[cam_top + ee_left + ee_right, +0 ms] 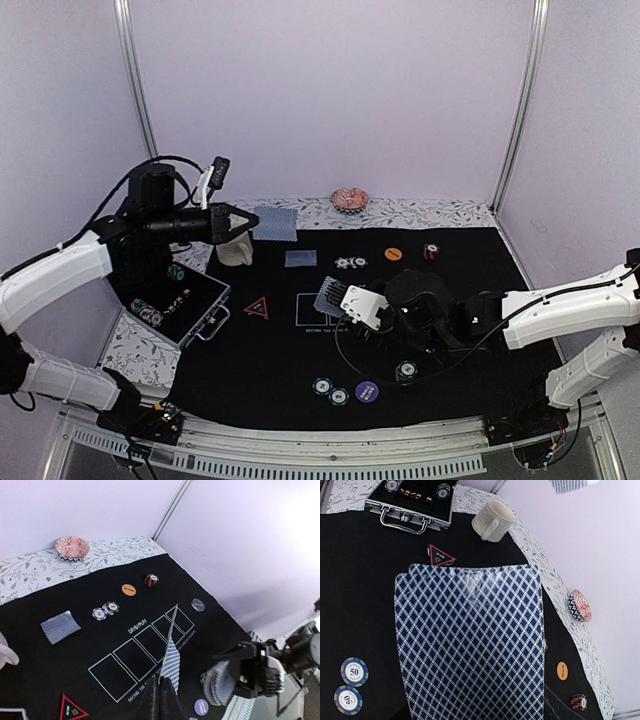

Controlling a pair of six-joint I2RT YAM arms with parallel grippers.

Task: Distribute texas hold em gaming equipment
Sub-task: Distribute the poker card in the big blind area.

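Note:
My left gripper (240, 222) is raised above the mat's back left, shut on one blue-backed playing card (275, 222). In the left wrist view the card (171, 660) stands edge-on between the fingers (150, 702). My right gripper (347, 303) is over the mat's middle, holding a deck of cards (330, 295) that fills the right wrist view (470, 645) and hides its fingers. One card (300, 258) lies face down on the black mat (260, 370). Chips (351, 262), an orange button (393, 255), a purple button (366, 390) and a red-outlined triangle (257, 308) lie on the mat.
An open metal case (185, 300) holding chips sits at the left. A cream mug (233, 250) stands behind it, under my left gripper. A pink dish (350, 198) sits at the back. A small chip stack (431, 251) and front chips (330, 390) lie on the mat.

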